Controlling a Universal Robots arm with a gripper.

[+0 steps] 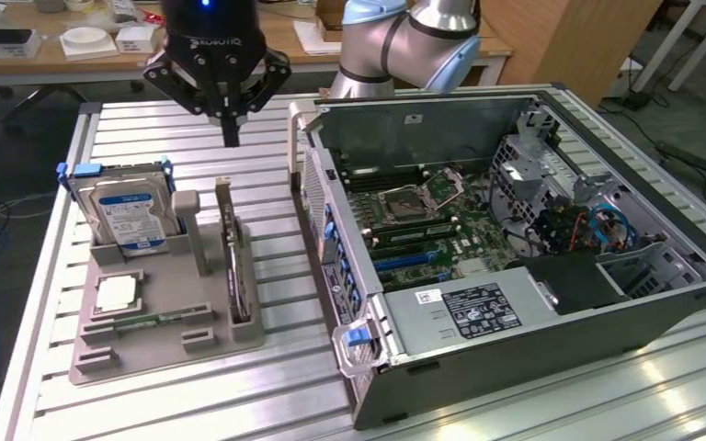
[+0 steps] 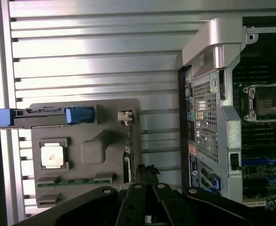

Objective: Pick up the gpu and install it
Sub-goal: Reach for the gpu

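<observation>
Gripper (image 1: 231, 138): hangs above tabletop (image 1: 267, 390) by gray holder (image 1: 144, 356), jaws pressed together, holds nothing. Gpu (image 1: 235, 262): stands on edge at holder's edge nearest computer case (image 1: 427, 119), 1 hard drive (image 1: 126, 216) beside.

Table (image 1: 206, 404) ribbed glossy metal; tray (image 1: 144, 358) matt grey plastic; gpu (image 1: 235, 262) matt dark, metal bracket.

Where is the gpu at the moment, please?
The gpu stands on edge in the gray holder: hard drive on the exterior view's left of it, computer case on the right.
</observation>
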